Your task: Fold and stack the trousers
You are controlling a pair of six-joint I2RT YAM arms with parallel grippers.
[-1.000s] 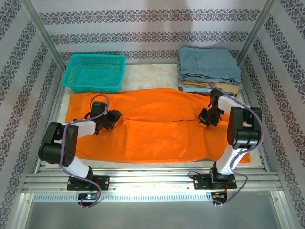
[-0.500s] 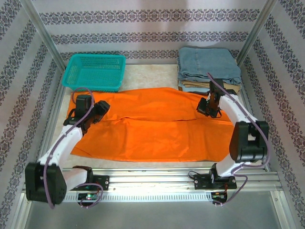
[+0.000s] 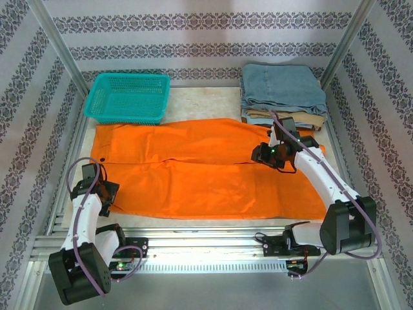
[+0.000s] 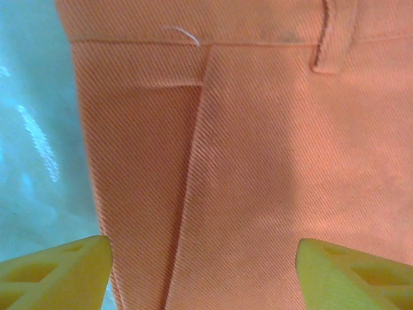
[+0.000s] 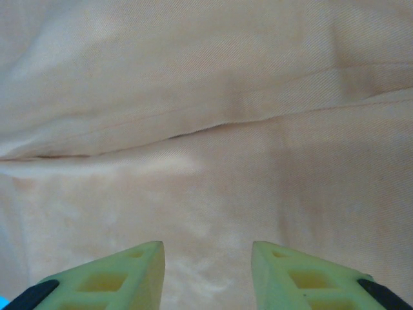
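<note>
A pair of bright orange cloth trousers [image 3: 206, 174] lies spread flat across the middle of the pale counter [image 3: 206, 103], legs side by side and running left to right. The left tool [image 3: 107, 196] sits at their near left edge; its wrist view shows yellow fingers [image 4: 55, 271] wide apart over the belt-looped cloth, gripping nothing. The right tool [image 3: 263, 155] hovers over the right part of the far leg, its jaws parted and empty. Behind the trousers stand a teal plastic mesh basket [image 3: 126, 115] and a folded light blue denim pair [image 3: 281, 87] stacked on a tan pair [image 3: 284, 117].
</note>
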